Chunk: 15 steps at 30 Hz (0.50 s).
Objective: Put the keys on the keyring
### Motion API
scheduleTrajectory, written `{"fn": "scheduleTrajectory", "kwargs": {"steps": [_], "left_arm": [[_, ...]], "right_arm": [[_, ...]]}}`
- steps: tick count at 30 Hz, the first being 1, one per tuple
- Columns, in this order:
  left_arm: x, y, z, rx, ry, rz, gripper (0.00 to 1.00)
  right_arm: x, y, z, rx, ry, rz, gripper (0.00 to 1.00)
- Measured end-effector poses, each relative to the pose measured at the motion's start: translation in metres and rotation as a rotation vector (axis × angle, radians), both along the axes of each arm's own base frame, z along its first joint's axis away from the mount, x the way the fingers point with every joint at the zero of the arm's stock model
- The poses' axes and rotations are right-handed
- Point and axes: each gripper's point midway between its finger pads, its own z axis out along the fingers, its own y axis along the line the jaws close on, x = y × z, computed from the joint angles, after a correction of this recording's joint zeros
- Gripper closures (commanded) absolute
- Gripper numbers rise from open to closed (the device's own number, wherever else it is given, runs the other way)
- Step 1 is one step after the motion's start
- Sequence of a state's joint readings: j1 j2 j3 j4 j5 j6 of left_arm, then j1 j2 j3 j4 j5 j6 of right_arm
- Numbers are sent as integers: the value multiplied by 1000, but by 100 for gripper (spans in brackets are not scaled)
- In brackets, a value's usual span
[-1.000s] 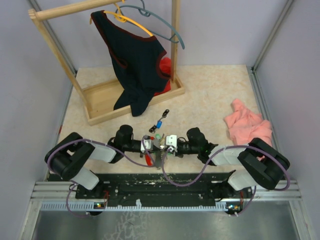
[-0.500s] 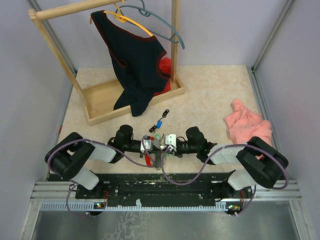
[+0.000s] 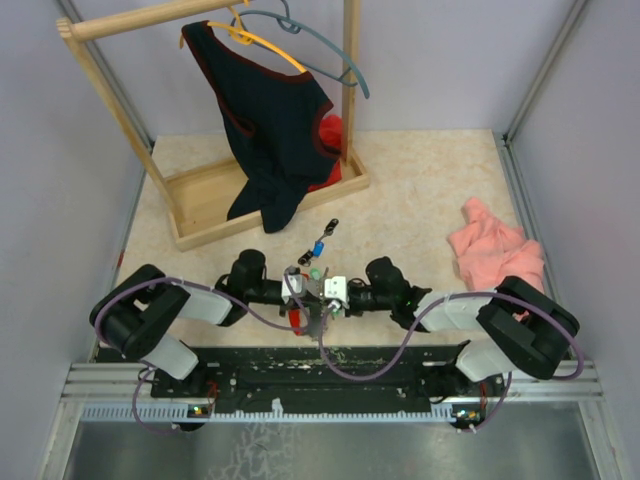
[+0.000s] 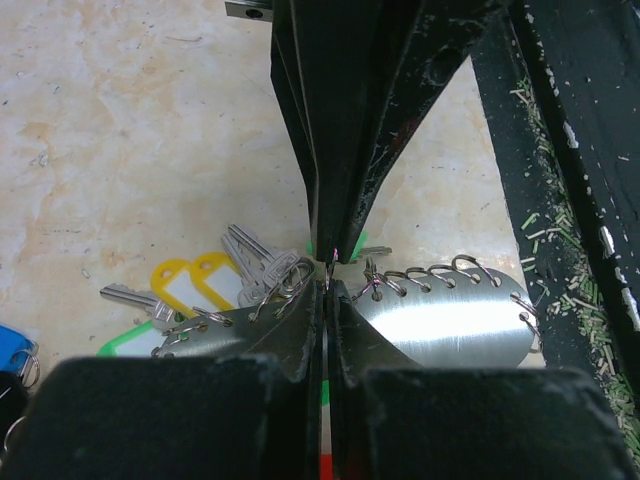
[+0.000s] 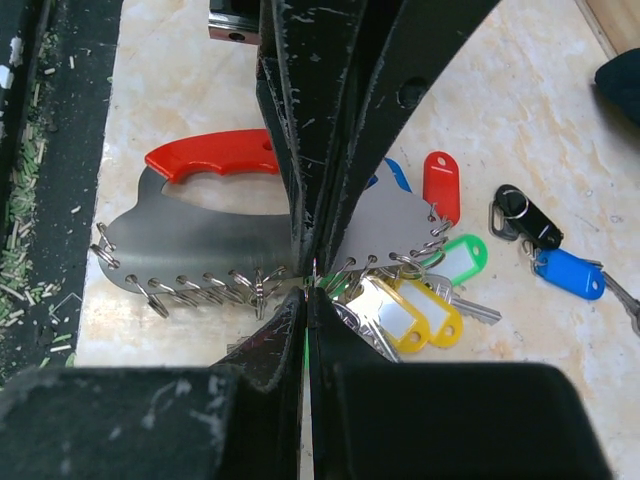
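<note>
Keys [image 5: 405,315]: red-tagged one [image 5: 440,185] in right wrist view, not left

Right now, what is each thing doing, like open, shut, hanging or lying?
keyring: between both grippers' tips.
left gripper: shut at the keyring's edge.
right gripper: shut at that edge too.
yellow-tagged keys: bunched at the keyring's rings.
black-tagged key: loose on the table, apart.
blue-tagged key beside it: loose too.
dark top: hanging on the yellow hanger.
grey hanger: hanging empty.
pink cloth: crumpled on the table.
</note>
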<state>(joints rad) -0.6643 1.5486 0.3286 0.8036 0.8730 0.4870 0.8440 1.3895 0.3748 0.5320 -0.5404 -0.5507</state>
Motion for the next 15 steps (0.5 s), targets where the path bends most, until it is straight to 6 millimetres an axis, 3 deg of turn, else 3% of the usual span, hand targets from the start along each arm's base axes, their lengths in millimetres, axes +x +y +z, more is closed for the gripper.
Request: {"fn": "scheduleTrajectory", "kwargs": {"steps": [15], "left_arm": [[14, 7, 19, -86, 111, 74, 99]], "right_arm": [[10, 2, 5, -40, -164, -14, 100]]}}
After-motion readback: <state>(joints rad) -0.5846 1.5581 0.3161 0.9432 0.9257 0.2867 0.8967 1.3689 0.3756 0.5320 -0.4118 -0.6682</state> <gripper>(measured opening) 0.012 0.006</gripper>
